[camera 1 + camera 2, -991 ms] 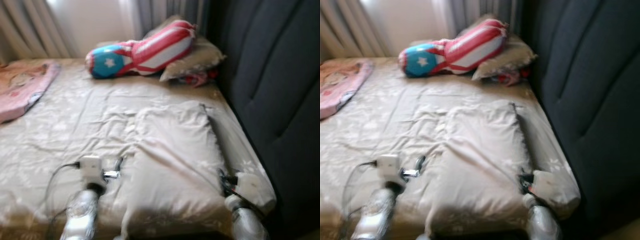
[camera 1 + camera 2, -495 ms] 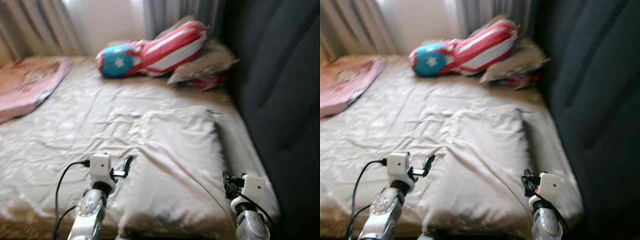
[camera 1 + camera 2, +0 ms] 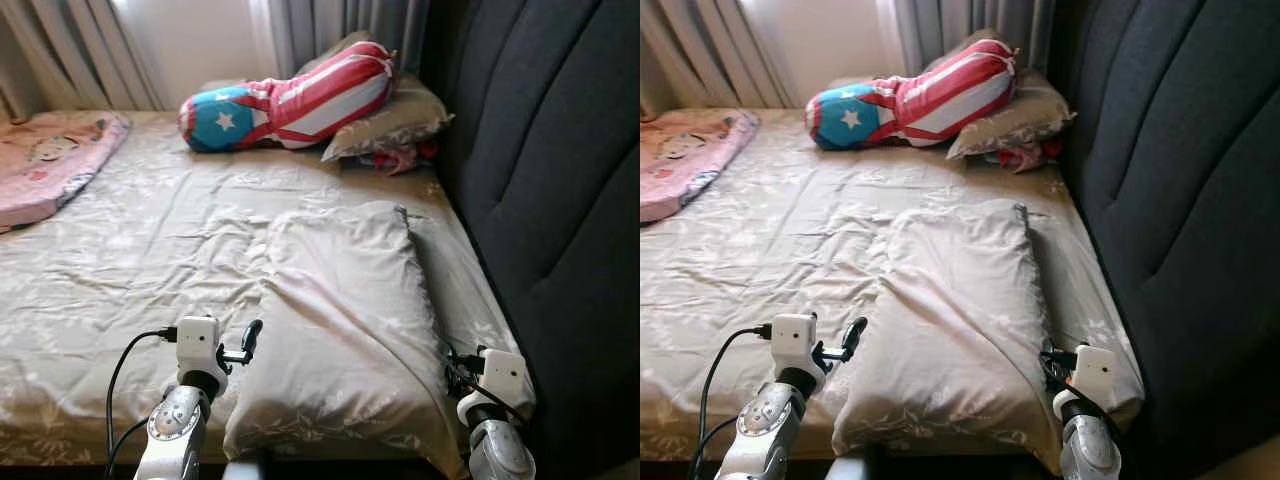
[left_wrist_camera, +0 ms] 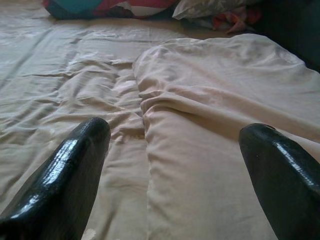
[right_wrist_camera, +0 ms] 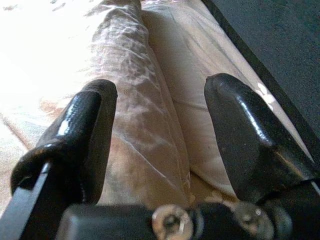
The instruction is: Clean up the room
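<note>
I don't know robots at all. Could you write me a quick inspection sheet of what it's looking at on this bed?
Surface: bed with a wrinkled beige sheet.
Job's things: beige pillow lying flat near the headboard side.
Clutter: star-and-stripes cushion resting on a grey pillow at the far end; pink blanket at the far left; red cloth tucked under the grey pillow.
Grippers: left gripper open, at the pillow's left edge; right gripper open, at its right edge.
Cables: black cable looping from the left wrist.
Surroundings: dark padded headboard on the right; curtains behind.
</note>
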Tool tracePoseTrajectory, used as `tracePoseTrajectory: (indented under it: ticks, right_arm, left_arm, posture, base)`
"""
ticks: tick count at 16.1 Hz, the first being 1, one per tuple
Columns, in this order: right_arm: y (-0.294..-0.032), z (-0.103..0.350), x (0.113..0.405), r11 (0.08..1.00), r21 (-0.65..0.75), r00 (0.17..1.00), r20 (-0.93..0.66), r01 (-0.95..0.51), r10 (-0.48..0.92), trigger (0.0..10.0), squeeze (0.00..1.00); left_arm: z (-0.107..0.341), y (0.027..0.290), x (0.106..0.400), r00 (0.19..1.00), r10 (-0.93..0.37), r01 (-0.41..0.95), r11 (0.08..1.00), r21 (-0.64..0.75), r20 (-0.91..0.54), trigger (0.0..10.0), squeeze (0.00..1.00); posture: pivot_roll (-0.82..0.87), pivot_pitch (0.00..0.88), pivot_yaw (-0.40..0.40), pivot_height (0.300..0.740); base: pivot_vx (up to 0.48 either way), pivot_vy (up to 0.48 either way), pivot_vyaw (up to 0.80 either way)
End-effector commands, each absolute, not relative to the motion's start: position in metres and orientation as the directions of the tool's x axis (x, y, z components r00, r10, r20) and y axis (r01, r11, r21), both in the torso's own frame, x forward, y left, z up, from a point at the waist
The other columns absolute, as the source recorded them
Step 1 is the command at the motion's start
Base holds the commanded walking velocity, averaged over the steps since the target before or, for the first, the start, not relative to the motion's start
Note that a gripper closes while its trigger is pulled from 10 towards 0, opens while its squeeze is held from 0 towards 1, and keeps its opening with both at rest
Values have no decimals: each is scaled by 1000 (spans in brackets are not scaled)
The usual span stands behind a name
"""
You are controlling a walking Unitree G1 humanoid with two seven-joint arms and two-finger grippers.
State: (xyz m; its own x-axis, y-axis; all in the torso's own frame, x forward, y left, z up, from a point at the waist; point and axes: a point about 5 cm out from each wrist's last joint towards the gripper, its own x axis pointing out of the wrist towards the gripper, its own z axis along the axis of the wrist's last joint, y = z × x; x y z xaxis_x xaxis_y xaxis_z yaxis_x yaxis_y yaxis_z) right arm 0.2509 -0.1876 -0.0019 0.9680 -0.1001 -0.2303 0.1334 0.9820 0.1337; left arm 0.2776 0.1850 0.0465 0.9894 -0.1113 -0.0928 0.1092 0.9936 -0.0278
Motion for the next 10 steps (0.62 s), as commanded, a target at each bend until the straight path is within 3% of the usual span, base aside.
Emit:
tracePoseTrajectory:
  ticks: [1,10]
  right_arm:
    - [-185,2,254,982,144,974,-207,125,-93,10000,0]
    - [-183,-1,254,983,150,970,-234,108,-70,10000,0]
  left_arm:
    - [50,186,281,990,-114,112,993,-21,-87,10000,0]
    - [49,185,282,988,-126,125,992,-20,-93,10000,0]
  posture:
    - [-15,0,-9,635]
    - [-18,0,-5,675]
  base:
    - [0,0,0]
    - [0,0,0]
